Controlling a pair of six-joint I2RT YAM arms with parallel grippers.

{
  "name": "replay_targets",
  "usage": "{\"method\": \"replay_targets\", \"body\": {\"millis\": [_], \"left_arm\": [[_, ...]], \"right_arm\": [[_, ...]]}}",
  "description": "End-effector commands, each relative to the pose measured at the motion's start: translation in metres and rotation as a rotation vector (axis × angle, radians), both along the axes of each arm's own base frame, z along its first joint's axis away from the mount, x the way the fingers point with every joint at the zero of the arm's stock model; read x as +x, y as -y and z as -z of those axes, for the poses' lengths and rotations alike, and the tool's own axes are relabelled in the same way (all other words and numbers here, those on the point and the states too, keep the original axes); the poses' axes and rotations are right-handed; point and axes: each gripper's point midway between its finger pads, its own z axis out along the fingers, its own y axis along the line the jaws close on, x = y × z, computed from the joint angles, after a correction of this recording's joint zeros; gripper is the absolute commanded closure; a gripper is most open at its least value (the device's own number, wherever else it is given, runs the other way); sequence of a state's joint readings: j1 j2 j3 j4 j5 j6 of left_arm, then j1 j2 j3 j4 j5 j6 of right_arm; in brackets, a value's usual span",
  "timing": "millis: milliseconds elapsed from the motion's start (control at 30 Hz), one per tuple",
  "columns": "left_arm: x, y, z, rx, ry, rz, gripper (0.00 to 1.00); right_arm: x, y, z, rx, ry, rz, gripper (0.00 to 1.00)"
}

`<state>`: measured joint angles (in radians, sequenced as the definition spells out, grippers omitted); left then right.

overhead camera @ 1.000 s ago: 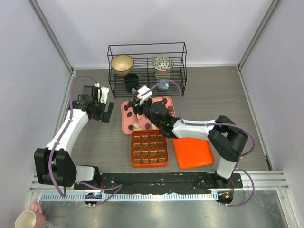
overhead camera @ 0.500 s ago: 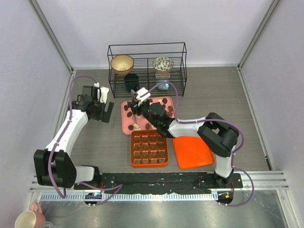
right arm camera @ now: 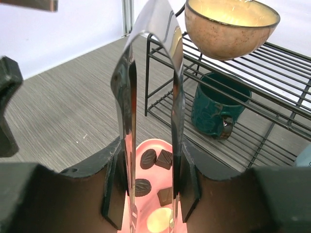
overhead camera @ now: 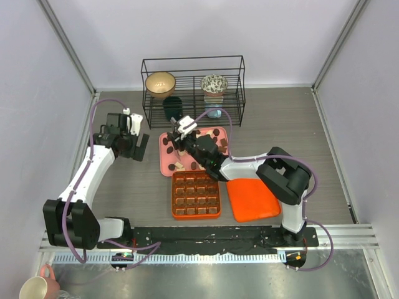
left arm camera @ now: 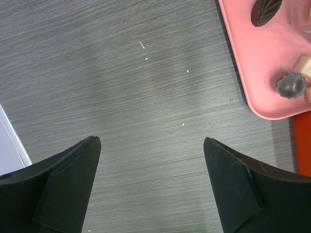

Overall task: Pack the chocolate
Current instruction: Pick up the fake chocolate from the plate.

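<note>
Several chocolate pieces (overhead camera: 216, 132), dark brown, tan and cream, lie on the pink tray (overhead camera: 167, 163). My right gripper (overhead camera: 189, 138) hovers over the tray's far left part, shut on metal tongs (right arm camera: 129, 97). In the right wrist view (right arm camera: 151, 155) the tongs' legs run down between the fingers, over dark pieces (right arm camera: 147, 158) and a cream one (right arm camera: 158, 221); the tips are hidden. My left gripper (overhead camera: 141, 148) is open and empty over bare table left of the tray. The left wrist view (left arm camera: 151, 145) shows the tray's edge (left arm camera: 262, 73) with a dark piece (left arm camera: 266, 10).
The orange gridded box (overhead camera: 196, 194) sits in front of the tray, with its flat orange lid (overhead camera: 252, 199) to the right. A black wire rack (overhead camera: 193, 81) at the back holds a tan bowl (overhead camera: 160, 82), a patterned bowl (overhead camera: 214, 83) and a teal mug (overhead camera: 173, 107).
The right arm's elbow has swung left and toward the back; its gripper with the tongs stays over the tray, shifted slightly. The left arm has barely moved.
</note>
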<state>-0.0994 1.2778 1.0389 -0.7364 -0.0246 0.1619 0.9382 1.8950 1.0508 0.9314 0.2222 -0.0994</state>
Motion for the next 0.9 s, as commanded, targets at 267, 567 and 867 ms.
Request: {"method": "replay_targets", "body": {"millis": [267, 567, 867], "left_arm": [[-0.002, 0.001, -0.011, -0.013, 0.049, 0.014, 0.08], [-0.003, 0.001, -0.011, -0.011, 0.048, 0.018, 0.08], [-0.005, 0.0, -0.01, -0.008, 0.046, 0.014, 0.08]], "right_arm": [[0.019, -0.004, -0.041, 0.057, 0.162, 0.055, 0.56], [0.016, 0.002, -0.026, 0.047, 0.125, 0.062, 0.59], [0.009, 0.01, -0.013, 0.049, 0.073, 0.062, 0.67]]}}
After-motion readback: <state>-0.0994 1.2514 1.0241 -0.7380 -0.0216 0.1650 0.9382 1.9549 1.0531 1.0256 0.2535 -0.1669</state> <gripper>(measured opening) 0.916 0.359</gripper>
